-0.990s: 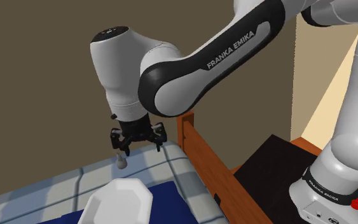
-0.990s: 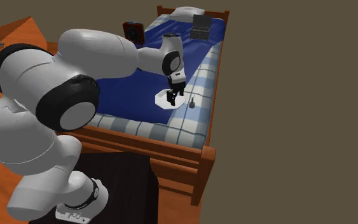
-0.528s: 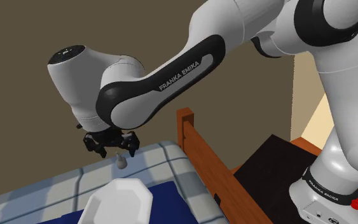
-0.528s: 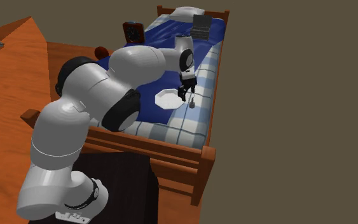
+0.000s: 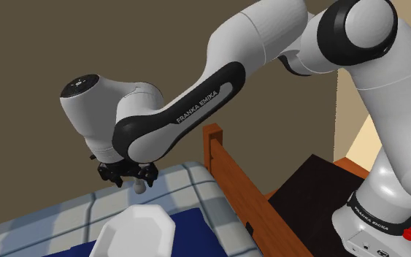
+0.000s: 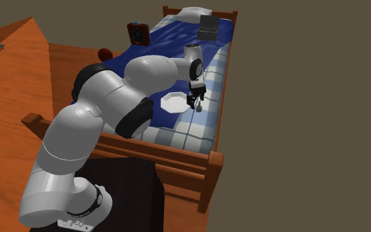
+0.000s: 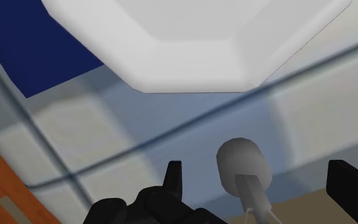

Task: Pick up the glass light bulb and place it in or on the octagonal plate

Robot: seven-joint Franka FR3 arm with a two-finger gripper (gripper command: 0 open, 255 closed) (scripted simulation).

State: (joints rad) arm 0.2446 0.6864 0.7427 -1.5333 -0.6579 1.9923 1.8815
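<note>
The arm (image 5: 196, 109) reaches from its stand (image 5: 317, 179) over the corner of a wooden bed (image 5: 229, 179), with the hand pointing down at the bedding. The jaws hang low over the checked sheet (image 5: 58, 213). In the wrist view the two black fingers (image 7: 173, 179) stand wide apart and clasp nothing. The bulb (image 7: 240, 160) sits between them, nearer one finger than the other and touching neither.

The bulb is drawn plain grey, with a rounded head and a thin neck. Its head is turned toward the plate (image 7: 190, 60) and its neck toward the hand. In the shoulder view the bulb (image 5: 138, 186) shows right under the fingertips, on the sheet near the bed's edge. From there it is hard to tell whether the fingertips are level with it or just above it.

The plate (image 5: 136, 230) is white and eight-sided with a raised rim. It lies flat where the blue blanket (image 5: 204, 235) meets the sheet, just beside the bulb but apart from it.

In the second exterior view the plate (image 6: 173, 101) lies at that view's left of the bulb (image 6: 199, 107). The bulb rests on the checked strip that runs along the side of the bed next to the brown wall (image 6: 296, 99). At the far end of the bed are a pale pillow (image 6: 194, 12) and a dark box (image 6: 208, 28), both well apart from the plate. The bed stands on a wooden floor (image 6: 6, 79).
</note>
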